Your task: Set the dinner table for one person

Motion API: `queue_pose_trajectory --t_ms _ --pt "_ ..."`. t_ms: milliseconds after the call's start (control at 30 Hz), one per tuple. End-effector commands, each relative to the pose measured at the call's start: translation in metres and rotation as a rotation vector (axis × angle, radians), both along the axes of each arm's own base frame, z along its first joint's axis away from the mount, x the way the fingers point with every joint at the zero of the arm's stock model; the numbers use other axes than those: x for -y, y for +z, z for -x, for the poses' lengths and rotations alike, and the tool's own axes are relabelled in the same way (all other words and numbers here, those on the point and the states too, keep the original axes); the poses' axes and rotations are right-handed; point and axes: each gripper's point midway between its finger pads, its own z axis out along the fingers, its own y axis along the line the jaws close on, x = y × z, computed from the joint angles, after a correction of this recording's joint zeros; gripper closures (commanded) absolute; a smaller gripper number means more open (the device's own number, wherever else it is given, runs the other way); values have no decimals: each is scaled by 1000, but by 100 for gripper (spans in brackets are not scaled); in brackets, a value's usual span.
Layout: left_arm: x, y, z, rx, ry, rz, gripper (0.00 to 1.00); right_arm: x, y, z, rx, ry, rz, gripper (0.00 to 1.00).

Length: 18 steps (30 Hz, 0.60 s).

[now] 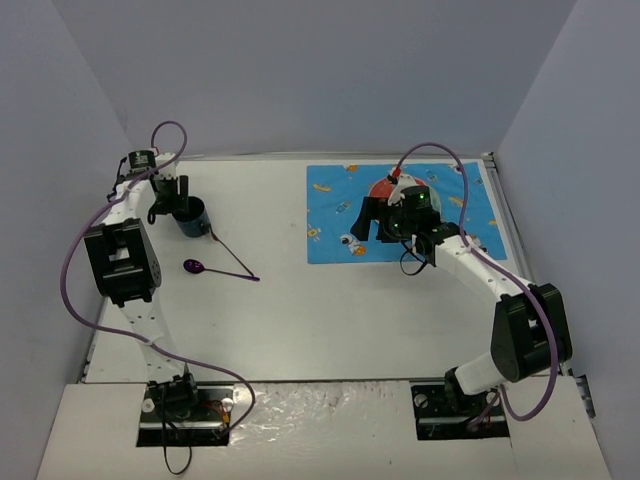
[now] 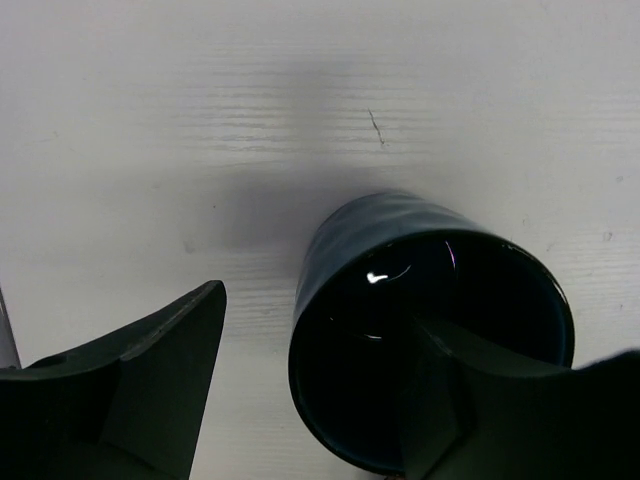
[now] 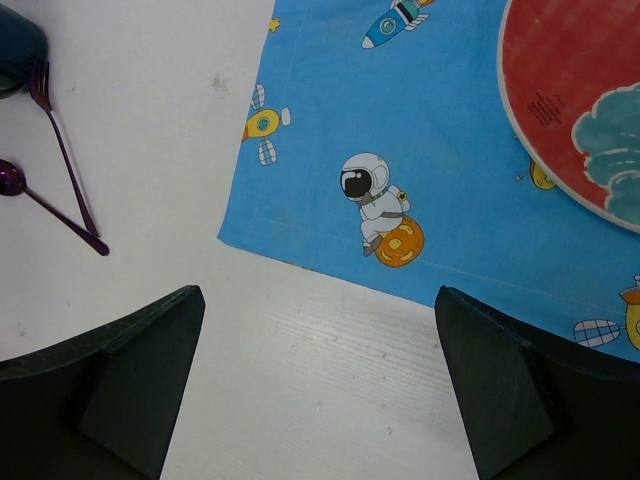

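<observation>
The white dinner table (image 1: pixel 330 320) carries a bright-blue cartoon-print mat (image 1: pixel 330 210) at the back right. A red plate (image 1: pixel 383 188) lies on the mat, partly hidden by my right arm. A dark blue cup (image 1: pixel 192 218) stands upright at the back left. My left gripper (image 1: pixel 170 205) is open astride the cup's wall (image 2: pixel 400 230): one finger is inside the cup, the other is outside and apart from it. My right gripper (image 1: pixel 368 228) is open and empty above the mat's near left edge (image 3: pixel 330 100). The plate (image 3: pixel 570 90) shows at the top right of the right wrist view.
A purple fork (image 1: pixel 230 253) and a purple spoon (image 1: pixel 194 266) lie on the table just in front of the cup, their handle ends meeting. Both also show in the right wrist view, the fork (image 3: pixel 62 150) and the spoon (image 3: pixel 12 180). Grey walls surround the table.
</observation>
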Motion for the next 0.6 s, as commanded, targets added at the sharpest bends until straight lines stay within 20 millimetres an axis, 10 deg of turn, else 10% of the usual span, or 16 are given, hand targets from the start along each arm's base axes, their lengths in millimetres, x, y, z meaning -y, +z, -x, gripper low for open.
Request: queue_pose_trajectory --t_ms 0,567 --pt "4 44 -22 112 -30 -26 44 -13 22 -7 82 50 -27 3" --pt "10 52 -21 135 -19 13 100 -41 24 -9 98 139 12 3"
